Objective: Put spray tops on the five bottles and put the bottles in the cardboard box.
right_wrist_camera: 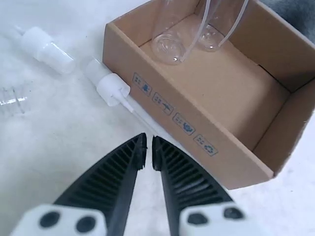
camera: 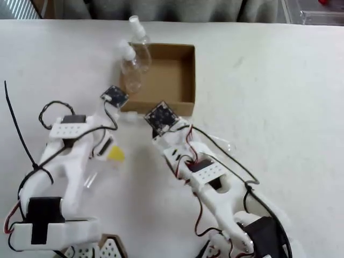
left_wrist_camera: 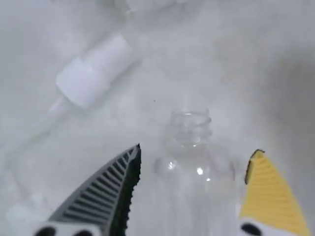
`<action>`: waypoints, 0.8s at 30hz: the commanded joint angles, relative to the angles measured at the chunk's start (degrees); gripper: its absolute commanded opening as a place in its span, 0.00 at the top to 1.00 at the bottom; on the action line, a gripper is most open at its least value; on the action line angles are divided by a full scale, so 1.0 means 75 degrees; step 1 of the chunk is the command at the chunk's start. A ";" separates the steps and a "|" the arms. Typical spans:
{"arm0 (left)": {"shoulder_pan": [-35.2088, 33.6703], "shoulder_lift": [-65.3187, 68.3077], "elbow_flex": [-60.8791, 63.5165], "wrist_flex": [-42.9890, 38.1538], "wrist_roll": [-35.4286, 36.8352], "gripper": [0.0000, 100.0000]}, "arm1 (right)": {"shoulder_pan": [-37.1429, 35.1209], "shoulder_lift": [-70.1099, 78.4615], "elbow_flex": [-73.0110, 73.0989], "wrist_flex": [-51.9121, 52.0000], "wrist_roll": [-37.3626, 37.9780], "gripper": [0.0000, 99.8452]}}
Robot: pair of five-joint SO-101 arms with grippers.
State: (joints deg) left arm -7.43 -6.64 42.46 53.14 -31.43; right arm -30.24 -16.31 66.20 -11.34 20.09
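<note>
The left gripper [left_wrist_camera: 197, 150], spread, straddles an uncapped bottle [left_wrist_camera: 191, 125], likely to grip it for capping; the right gripper [right_wrist_camera: 149, 142] is pressed together.

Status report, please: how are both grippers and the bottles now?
Left gripper open, straddling uncapped bottle. Right gripper shut, empty, beside cardboard box. Two capped bottles in box. Loose spray tops lie by the box.

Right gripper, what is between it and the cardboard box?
The thin tube of a spray top lies there, shown in the right wrist view.
</note>
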 commanded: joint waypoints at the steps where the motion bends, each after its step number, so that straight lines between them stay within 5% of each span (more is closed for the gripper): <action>1: -0.0217 -0.0088 -0.0082 -0.0094 -0.0211 0.67 | 0.0088 -0.0299 -0.0293 0.0041 -0.0023 0.98; 24: -0.0041 -0.0018 -0.0082 0.0246 -0.0645 0.77 | 0.0088 -0.0299 -0.0293 0.0041 -0.0023 0.98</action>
State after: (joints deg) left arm -8.40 -6.64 42.46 53.14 -35.65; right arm -30.24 -16.31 66.20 -11.34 20.09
